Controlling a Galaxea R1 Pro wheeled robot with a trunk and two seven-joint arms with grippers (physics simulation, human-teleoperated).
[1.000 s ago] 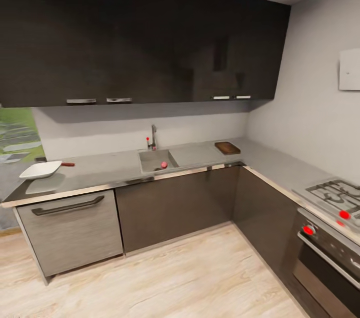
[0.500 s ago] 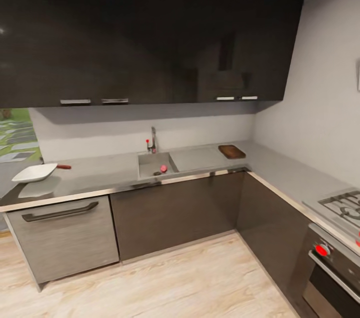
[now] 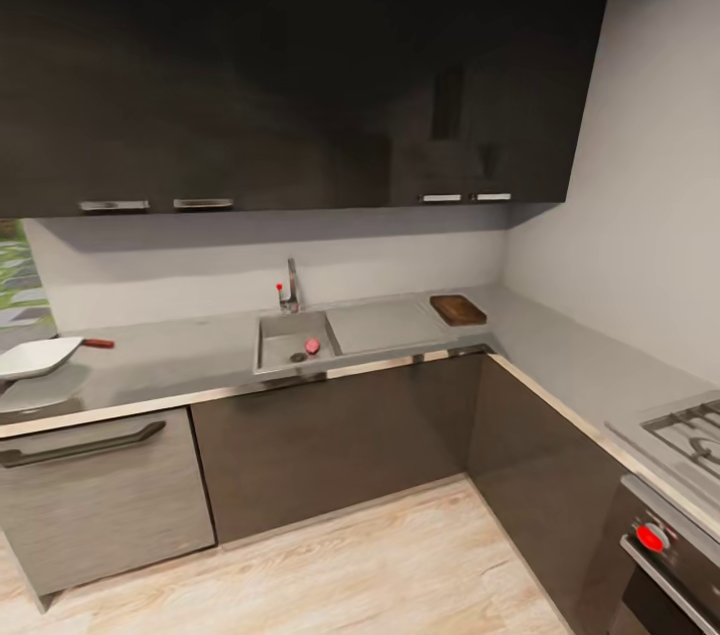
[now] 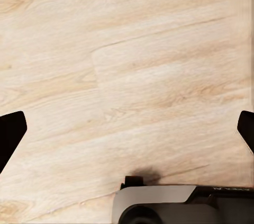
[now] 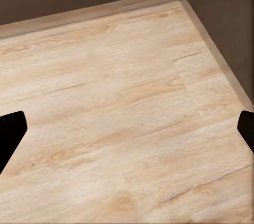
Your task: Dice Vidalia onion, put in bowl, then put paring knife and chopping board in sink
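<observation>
The steel sink [image 3: 270,355] is set in the grey countertop [image 3: 170,365], under the dark upper cabinets of the kitchen. A small pinkish Vidalia onion [image 3: 312,346] lies in the basin near the drain. At the counter's corner, right of the drainboard, lies the dark-brown chopping board [image 3: 458,309]. The white bowl [image 3: 35,355] stands at the far left, with the paring knife's red handle [image 3: 98,343] just to the right of it. My left gripper [image 4: 128,131] and right gripper [image 5: 127,128] are both open over the wooden floor, holding nothing.
An angular faucet [image 3: 290,287] with a red knob stands behind the sink. A stove [image 3: 690,435] with red knobs occupies the right counter run. Dark lower cabinets [image 3: 330,435] and a drawer front [image 3: 90,495] face me. My base [image 4: 180,205] shows in the left wrist view.
The whole head view has shifted: the camera has moved, and the sink and bowl sit further left and lower in the picture. Nothing on the counter has moved.
</observation>
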